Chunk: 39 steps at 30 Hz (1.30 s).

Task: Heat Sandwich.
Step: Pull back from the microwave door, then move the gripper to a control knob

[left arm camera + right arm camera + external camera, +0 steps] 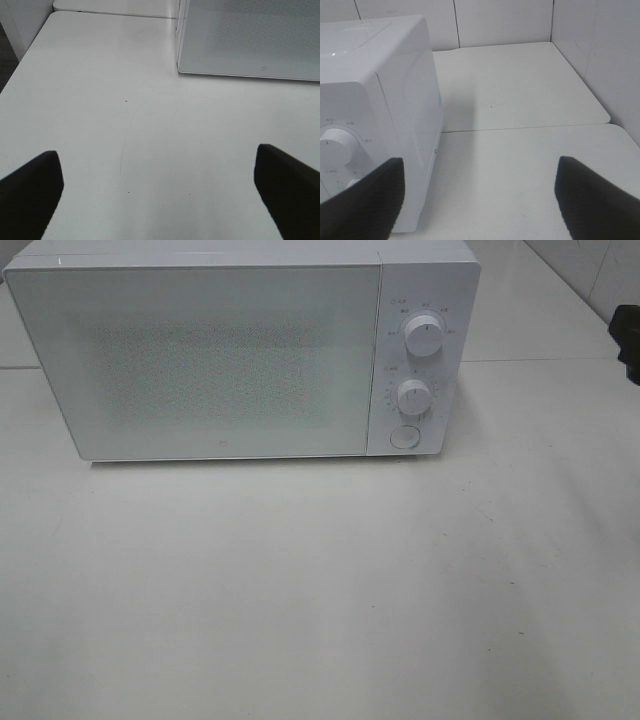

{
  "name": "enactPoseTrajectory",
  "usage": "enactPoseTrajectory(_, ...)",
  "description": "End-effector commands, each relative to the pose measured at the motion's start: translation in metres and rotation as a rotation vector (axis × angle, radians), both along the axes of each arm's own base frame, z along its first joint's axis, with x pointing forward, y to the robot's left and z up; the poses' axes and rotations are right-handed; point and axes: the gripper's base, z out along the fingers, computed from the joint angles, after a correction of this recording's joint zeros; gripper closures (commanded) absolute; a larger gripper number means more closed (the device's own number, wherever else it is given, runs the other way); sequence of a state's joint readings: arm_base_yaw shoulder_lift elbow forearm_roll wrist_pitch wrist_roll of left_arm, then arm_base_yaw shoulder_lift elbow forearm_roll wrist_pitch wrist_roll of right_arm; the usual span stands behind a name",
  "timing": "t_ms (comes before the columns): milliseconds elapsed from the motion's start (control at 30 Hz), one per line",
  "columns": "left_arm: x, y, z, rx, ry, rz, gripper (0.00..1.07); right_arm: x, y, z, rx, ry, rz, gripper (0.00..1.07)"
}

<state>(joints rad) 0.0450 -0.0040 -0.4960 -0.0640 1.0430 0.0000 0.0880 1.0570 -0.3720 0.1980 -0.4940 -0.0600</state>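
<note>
Looks like a lab test bay, not a lived-in kitchen — a white microwave (220, 350) stands on a plain white table (320, 590), and seamed white panel walls (505, 22) close it in beyond the right jaws.

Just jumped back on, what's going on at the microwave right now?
Nothing is being handled at the moment. The white microwave sits on the table with its door shut. The left gripper hovers open over the table near the door side. The right gripper is open too, beside the end with the knobs. No sandwich shows in any view.
</note>
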Motion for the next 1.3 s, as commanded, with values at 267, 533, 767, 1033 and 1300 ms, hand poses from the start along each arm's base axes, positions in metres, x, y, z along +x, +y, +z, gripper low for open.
enactPoseTrajectory(267, -0.003, 0.000, 0.000, -0.003, -0.034, -0.001, 0.08, 0.005, 0.033, -0.023, -0.018, -0.025, 0.018, 0.26)
enactPoseTrajectory(533, -0.003, 0.000, 0.000, -0.003, -0.034, -0.001, 0.08, 0.004, 0.062, -0.042, -0.058, -0.004, -0.011, 0.27)
enactPoseTrajectory(767, -0.003, 0.000, 0.000, -0.003, -0.034, -0.001, 0.08, 0.002, 0.093, -0.056, -0.074, 0.006, 0.016, 0.27)
enactPoseTrajectory(1033, -0.003, 0.000, 0.000, -0.003, -0.034, -0.001, 0.08, 0.009, 0.128, -0.068, -0.117, 0.004, 0.041, 0.27)
enactPoseTrajectory(1300, -0.003, 0.000, 0.000, -0.003, -0.034, -0.001, 0.08, 0.025, 0.153, -0.083, -0.128, 0.034, 0.035, 0.27)
